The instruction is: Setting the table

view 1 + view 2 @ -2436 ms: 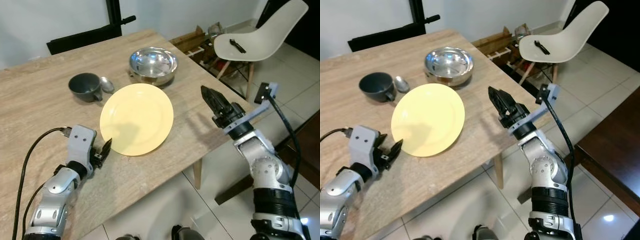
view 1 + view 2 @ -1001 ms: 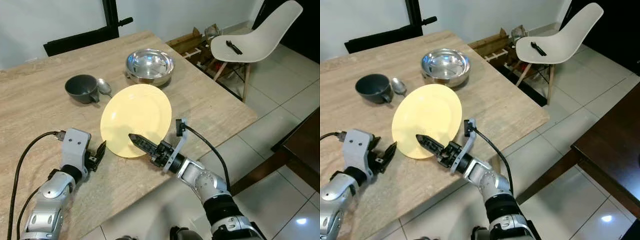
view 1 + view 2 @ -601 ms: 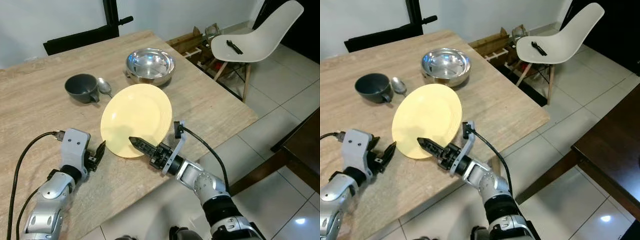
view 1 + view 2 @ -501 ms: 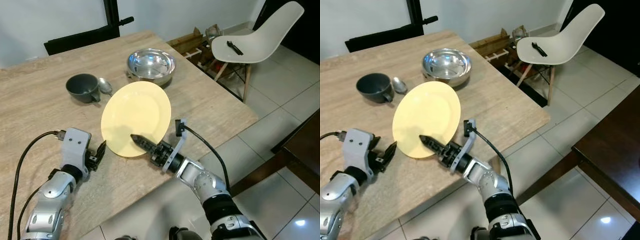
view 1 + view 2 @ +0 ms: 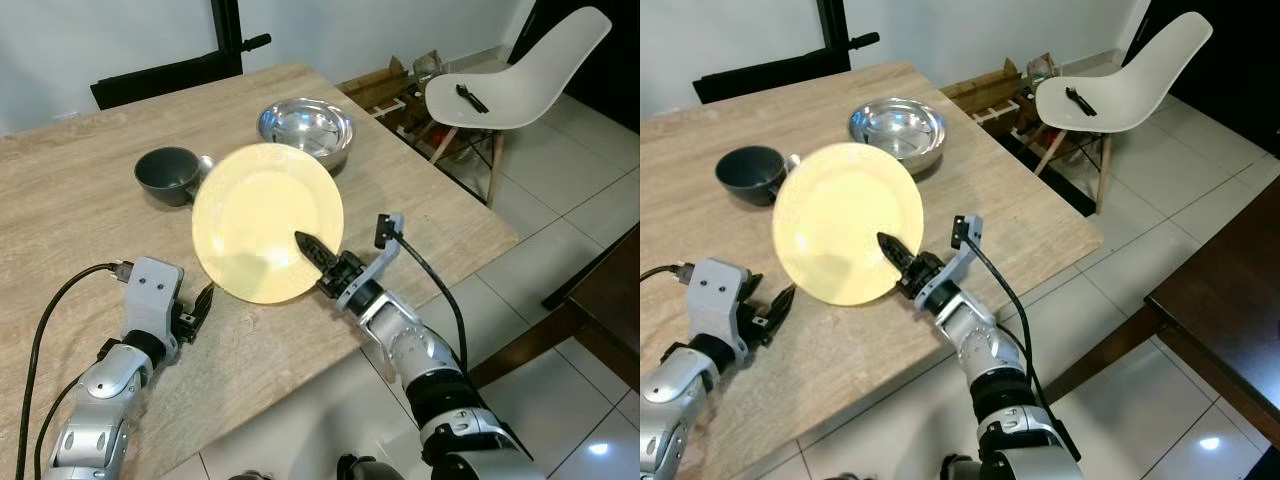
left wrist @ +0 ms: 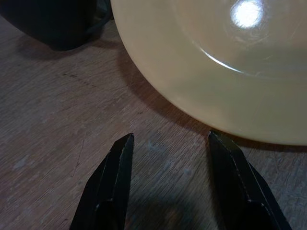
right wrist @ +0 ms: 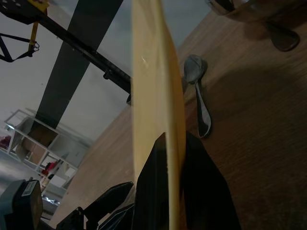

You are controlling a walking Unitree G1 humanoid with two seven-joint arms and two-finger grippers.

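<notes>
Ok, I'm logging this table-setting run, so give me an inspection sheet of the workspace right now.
Surface: wooden table, bare wood at the near edge.
Job's things: yellow plate tilted up off the table; grey cup, spoon, steel bowl behind it.
Clutter: nothing seen.
Grippers: right gripper shut on the plate's rim; left gripper open, low over the table beside the plate.
Cables: black cable on the left arm.
Surroundings: white chair, tiled floor.

Silver jointed arms (black cables trailing); black-fingered left end effector (image 5: 203, 303)
</notes>
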